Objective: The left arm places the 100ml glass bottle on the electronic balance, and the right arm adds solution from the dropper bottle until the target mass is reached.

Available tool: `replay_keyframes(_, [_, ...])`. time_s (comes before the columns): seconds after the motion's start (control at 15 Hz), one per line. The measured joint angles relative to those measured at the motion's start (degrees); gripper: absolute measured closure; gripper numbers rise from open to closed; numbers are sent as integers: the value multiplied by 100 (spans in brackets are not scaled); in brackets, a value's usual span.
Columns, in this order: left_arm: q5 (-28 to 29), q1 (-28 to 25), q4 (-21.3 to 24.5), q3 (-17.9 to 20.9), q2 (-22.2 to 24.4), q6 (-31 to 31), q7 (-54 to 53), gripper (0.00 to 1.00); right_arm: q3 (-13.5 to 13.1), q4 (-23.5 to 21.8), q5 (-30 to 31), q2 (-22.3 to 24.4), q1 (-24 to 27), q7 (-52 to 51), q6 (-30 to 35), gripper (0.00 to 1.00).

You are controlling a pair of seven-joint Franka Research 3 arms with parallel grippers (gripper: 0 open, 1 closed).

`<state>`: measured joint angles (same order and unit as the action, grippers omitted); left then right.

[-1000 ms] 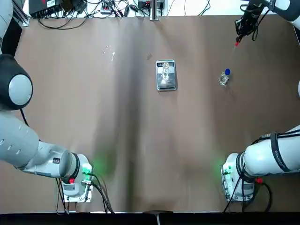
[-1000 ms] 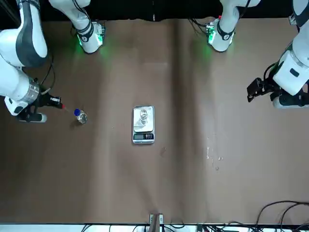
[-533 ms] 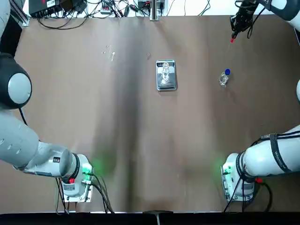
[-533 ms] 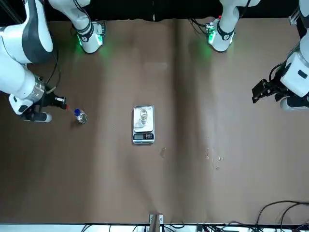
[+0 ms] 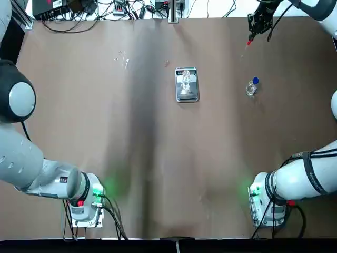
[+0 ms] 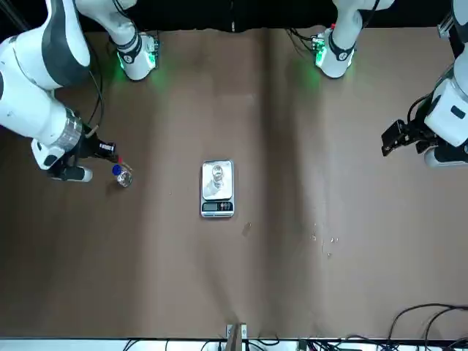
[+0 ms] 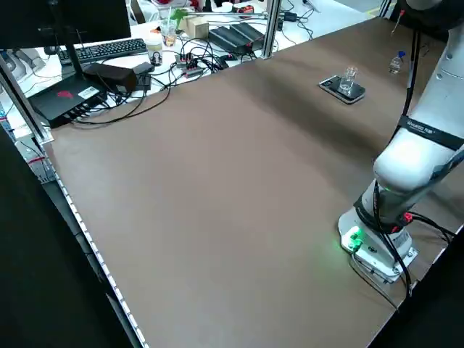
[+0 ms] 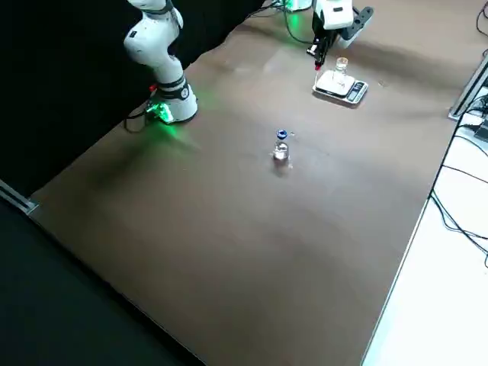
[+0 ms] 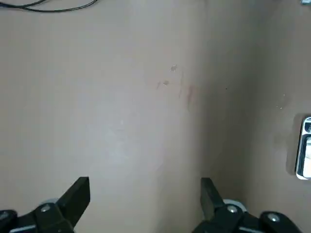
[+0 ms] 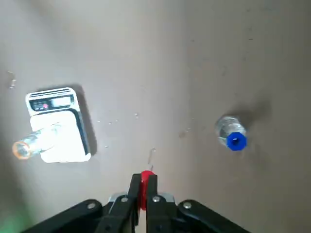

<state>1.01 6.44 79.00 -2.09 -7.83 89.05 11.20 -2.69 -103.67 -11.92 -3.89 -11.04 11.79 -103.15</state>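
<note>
The electronic balance (image 5: 186, 85) lies mid-table with the 100ml glass bottle (image 5: 186, 81) standing upright on its plate. The blue-capped dropper bottle (image 5: 252, 87) stands on the table to the balance's right. My right gripper (image 5: 256, 23) hangs above the far right part of the table, shut on a thin red dropper (image 10: 144, 183) whose tip points down. In the right wrist view, the balance (image 10: 58, 124) and the dropper bottle (image 10: 232, 133) lie on either side of that tip. My left gripper (image 6: 395, 137) hovers open and holds nothing, well off to the balance's left.
Cables, a keyboard and small boxes (image 7: 145, 58) crowd the bench beyond the table's far edge. A few small marks (image 5: 124, 59) dot the brown cloth left of the balance. The arm bases (image 5: 84, 203) glow green at the near edge.
My right gripper has carried the dropper leftward along the far side, from beyond the dropper bottle toward the balance. The left arm shifted slightly, then stopped.
</note>
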Motion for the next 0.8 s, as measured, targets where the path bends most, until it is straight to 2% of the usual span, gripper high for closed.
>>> replay_keyframes(0.8, [0,-11,0,1,0,0,0,0,11,115,-588,0,-733,852,-8,92])
